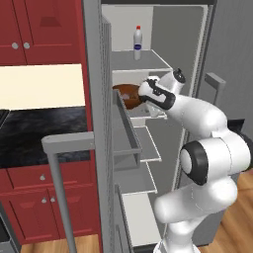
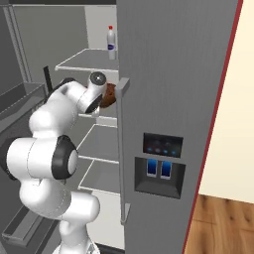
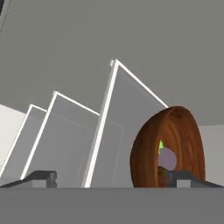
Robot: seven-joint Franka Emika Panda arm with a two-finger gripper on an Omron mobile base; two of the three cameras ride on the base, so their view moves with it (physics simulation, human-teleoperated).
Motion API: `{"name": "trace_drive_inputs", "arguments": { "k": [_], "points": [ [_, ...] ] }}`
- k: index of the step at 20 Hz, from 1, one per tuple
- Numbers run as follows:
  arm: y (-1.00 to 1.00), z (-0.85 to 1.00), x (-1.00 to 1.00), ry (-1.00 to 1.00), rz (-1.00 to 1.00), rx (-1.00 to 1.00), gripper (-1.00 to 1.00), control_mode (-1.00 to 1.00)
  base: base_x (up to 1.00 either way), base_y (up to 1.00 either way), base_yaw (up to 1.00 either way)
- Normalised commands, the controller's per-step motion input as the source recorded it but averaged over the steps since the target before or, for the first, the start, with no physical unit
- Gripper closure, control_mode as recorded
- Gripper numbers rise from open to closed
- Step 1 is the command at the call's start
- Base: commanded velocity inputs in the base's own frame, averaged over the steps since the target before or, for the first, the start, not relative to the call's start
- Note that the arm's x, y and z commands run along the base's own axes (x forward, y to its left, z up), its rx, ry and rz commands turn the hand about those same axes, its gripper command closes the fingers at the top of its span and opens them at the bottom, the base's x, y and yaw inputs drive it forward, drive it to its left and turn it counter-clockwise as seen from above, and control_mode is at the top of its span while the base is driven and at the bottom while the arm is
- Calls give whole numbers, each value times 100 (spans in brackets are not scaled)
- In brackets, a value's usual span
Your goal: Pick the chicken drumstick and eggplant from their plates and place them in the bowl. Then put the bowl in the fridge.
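The fridge point(image 1: 99, 99) stands open, the white arm point(image 1: 197, 148) reaching onto its second shelf point(image 1: 148, 111). There sits the bowl point(image 3: 168, 148), a green-capped eggplant point(image 3: 164, 157) inside. The pincer point(image 3: 111, 177) is spread wide, one fingertip point(image 3: 183, 177) before the bowl's rim.

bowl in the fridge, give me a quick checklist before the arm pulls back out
1. Bowl on a fridge shelf: ok, it sits on the second shelf from the top.
2. Tool released: ok, fingers wide apart in the hand view.
3. Fingers clear of the bowl: cannot tell, one tip overlaps its rim in the hand view.
4. Food inside bowl: ok for something purple with green; drumstick cannot tell.
5. Bottle out of the retreat path: ok, it stands on the shelf above.
6. Door open for exit: ok.
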Motion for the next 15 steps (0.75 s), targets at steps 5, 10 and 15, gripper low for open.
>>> {"name": "trace_drive_inputs", "arguments": {
  "k": [5,10,15],
  "points": [
    [-9,26,-66,0,-1,0,-100,-100,0,0,0],
    [-7,10,-75,0,-5,-3,-100,-100,0,0,0],
    [-2,-7,-85,9,-12,-6,-100,-100,0,0,0]
  ]
}}
